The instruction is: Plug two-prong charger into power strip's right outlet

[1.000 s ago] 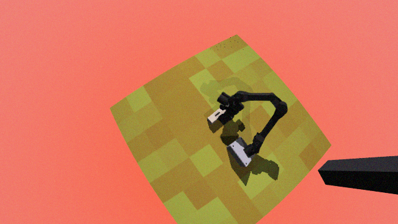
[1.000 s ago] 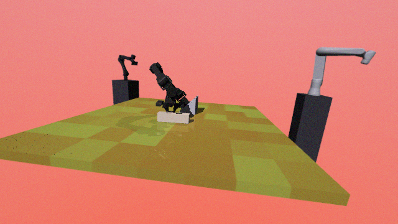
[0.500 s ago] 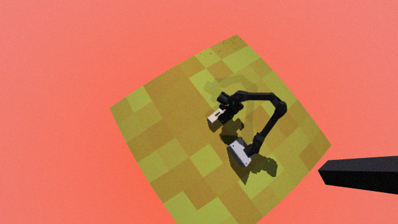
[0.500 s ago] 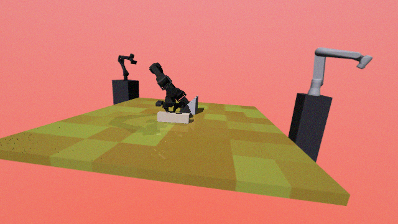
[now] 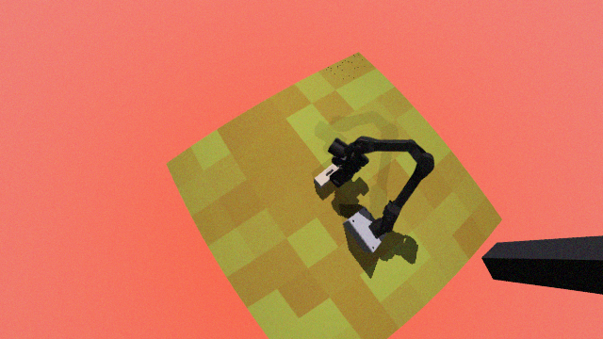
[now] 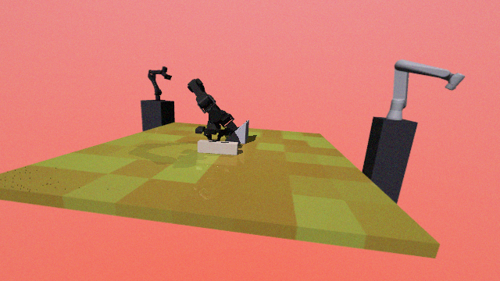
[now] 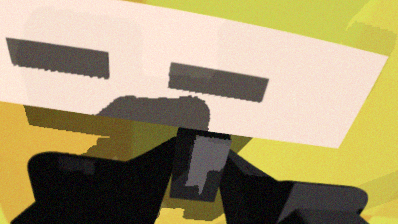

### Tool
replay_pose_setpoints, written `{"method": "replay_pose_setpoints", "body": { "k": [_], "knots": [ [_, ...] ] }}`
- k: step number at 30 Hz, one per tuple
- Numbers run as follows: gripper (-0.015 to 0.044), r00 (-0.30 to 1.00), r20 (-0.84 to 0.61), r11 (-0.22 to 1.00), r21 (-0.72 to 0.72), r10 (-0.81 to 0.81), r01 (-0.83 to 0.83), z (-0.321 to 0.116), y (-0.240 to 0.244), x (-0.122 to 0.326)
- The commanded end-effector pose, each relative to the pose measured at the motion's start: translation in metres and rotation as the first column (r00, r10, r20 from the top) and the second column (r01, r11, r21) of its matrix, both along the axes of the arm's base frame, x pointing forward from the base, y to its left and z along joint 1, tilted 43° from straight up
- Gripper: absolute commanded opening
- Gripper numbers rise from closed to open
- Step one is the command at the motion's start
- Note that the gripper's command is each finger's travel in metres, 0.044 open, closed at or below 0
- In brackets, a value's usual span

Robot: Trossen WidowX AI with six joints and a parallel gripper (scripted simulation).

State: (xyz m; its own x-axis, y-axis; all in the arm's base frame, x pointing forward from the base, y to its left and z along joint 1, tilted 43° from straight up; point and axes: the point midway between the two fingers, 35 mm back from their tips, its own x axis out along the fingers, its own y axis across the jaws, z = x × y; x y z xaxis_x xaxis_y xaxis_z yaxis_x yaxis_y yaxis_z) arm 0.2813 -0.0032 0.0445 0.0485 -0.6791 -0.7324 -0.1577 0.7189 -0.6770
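The power strip (image 5: 322,179) (image 6: 217,147) (image 7: 300,117) is a pale block with two dark slots on its top. The left slot (image 7: 60,57) and the right slot (image 7: 218,82) show in the wrist view. My gripper (image 5: 335,178) (image 7: 197,144) is shut on the dark charger (image 7: 207,155). The charger's front end appears at the strip's near edge, below the left end of the right slot in the wrist view. A dark shadow falls on the strip's top beside it. The prongs are not visible. Whether the charger touches the strip, I cannot tell.
A light grey wedge-like block (image 5: 364,229) (image 6: 243,133) stands by the arm's base. The patchwork table top (image 5: 264,165) (image 6: 250,187) has its edges in view. Beyond it stand two dark pedestals with other arms, one black arm (image 6: 154,82) and one grey arm (image 6: 423,69).
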Motion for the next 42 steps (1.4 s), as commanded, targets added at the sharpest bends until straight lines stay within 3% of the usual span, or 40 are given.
{"method": "replay_pose_setpoints", "body": {
  "k": [1,42],
  "knots": [
    [0.0,1.0,0.0,1.0,-0.002,0.005,-0.005,0.001,0.001,0.003],
    [0.0,1.0,0.001,1.0,-0.002,0.005,-0.005,0.002,0.003,0.016]
  ]
}}
